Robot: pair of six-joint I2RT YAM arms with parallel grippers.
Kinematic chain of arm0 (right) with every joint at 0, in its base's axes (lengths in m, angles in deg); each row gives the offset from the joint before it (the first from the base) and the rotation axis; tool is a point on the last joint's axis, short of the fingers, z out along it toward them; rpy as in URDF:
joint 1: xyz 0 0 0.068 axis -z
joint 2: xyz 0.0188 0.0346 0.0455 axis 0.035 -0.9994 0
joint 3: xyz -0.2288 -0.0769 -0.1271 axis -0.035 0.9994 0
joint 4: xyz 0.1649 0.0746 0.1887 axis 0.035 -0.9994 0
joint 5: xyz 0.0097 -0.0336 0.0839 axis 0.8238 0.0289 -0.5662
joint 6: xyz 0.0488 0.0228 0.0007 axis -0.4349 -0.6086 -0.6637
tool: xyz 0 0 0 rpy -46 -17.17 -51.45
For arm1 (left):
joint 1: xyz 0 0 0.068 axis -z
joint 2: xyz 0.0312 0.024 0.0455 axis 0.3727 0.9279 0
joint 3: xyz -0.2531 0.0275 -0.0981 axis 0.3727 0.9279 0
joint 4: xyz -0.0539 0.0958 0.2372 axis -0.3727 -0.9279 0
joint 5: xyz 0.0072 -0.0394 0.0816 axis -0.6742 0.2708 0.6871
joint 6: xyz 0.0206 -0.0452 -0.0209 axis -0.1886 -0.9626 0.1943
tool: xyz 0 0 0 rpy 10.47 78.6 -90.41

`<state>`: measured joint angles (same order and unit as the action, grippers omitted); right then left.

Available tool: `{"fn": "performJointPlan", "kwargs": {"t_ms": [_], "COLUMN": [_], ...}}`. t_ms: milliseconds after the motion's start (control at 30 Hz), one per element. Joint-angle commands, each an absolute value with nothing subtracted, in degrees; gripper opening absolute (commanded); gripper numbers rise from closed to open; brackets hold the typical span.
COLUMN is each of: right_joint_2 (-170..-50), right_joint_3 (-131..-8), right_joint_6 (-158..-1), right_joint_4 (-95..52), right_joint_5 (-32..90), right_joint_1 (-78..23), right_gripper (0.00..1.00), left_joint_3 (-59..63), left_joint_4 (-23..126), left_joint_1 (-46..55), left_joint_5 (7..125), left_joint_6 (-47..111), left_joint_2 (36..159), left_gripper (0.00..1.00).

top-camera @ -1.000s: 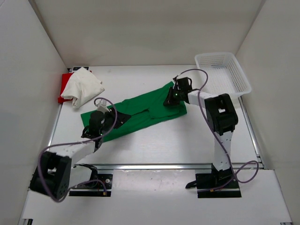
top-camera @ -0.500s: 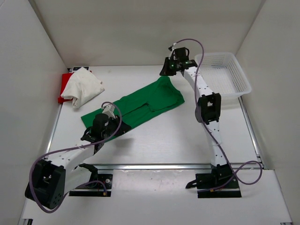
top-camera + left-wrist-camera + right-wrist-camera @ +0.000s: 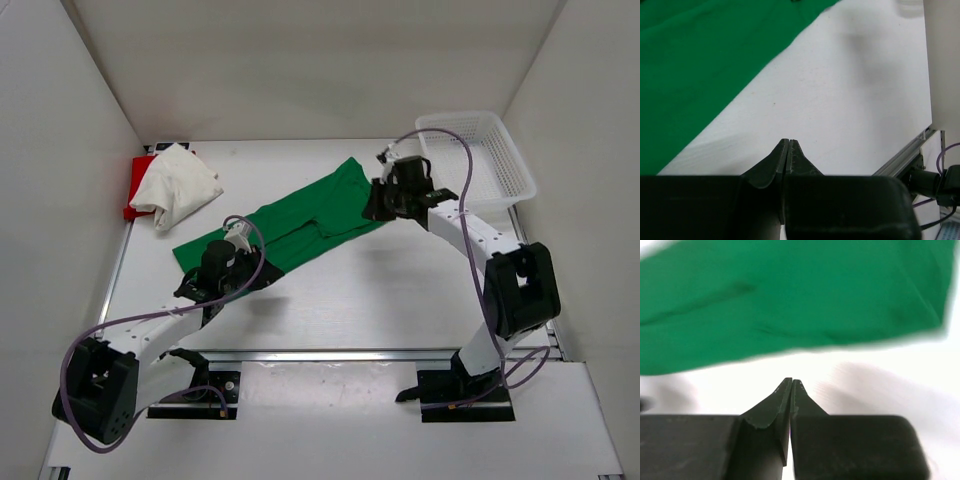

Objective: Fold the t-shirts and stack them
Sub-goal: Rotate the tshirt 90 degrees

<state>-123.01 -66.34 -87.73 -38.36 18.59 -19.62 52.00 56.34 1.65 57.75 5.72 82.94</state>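
Observation:
The green t-shirt (image 3: 300,225) lies spread in a long diagonal band across the middle of the table. It also fills the top left of the left wrist view (image 3: 700,60) and the top of the right wrist view (image 3: 790,295). The white t-shirt (image 3: 180,185) lies crumpled on the red t-shirt (image 3: 133,195) at the far left. My left gripper (image 3: 258,272) (image 3: 789,142) is shut and empty, just off the green shirt's near edge. My right gripper (image 3: 372,210) (image 3: 791,382) is shut and empty, over bare table at the shirt's right end.
A white mesh basket (image 3: 500,170) stands at the back right corner. White walls close in the table at the left, back and right. A metal rail (image 3: 350,353) runs along the table's near edge.
My right arm swung up and back toward the basket, then came to hang in the air at the green shirt's right end. My left gripper drew back off the shirt's near edge. The shirt's right end lies flatter.

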Motion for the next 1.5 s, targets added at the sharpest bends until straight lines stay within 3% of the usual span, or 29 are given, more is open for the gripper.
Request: {"fn": "performJointPlan", "kwargs": {"t_ms": [0, 267, 400, 600, 700, 800, 933, 1100, 1333, 1467], "right_joint_2": [-123.8, -130.2, -139.1, -153.2, -153.3, -142.9, -130.2, -122.8, -133.5, -140.7], "right_joint_3": [-57.0, -52.6, -60.5, -82.5, -89.7, -85.1, -65.2, -46.2, -50.5, -55.4], "right_joint_6": [-89.7, -92.0, -92.9, -92.4, -90.5, -89.4, -94.0, -101.6, -109.1, -113.4], "right_joint_4": [-30.8, -24.3, -24.7, -33.4, -38.7, -38.3, -29.3, -12.8, -3.5, -2.7], "right_joint_5": [21.2, 21.5, 20.3, 19.2, 20.8, 24.6, 22.9, 16.9, 20.0, 24.9], "right_joint_1": [-16.4, -11.6, -9.9, -8.9, -8.9, -10.2, -12.6, -26.0, -39.1, -41.7], "right_gripper": [0.00, 0.00, 0.00, 0.00, 0.00, 0.00, 0.00, 0.13, 0.32, 0.37], "left_joint_3": [50.6, 49.7, 48.9, 47.8, 45.7, 43.2, 41.6, 40.2, 40.9, 41.5], "left_joint_4": [58.6, 59.5, 59.1, 58.0, 55.9, 54.1, 53.7, 51.8, 48.3, 47.7], "left_joint_1": [2.4, 3.0, 3.0, 1.3, 1.7, 3.8, 5.3, 2.0, -1.6, -2.9], "left_joint_5": [54.8, 52.6, 52.1, 50.7, 50.9, 52.4, 52.4, 51.9, 50.6, 49.8], "left_joint_6": [6.0, 4.2, 4.8, 5.3, 6.2, 7.0, 7.0, 7.7, 8.1, 8.0], "left_joint_2": [83.3, 84.0, 84.7, 85.5, 86.2, 86.9, 88.9, 86.1, 80.5, 78.1], "left_gripper": [0.09, 0.14, 0.14, 0.15, 0.16, 0.16, 0.15, 0.16, 0.19, 0.20]}}
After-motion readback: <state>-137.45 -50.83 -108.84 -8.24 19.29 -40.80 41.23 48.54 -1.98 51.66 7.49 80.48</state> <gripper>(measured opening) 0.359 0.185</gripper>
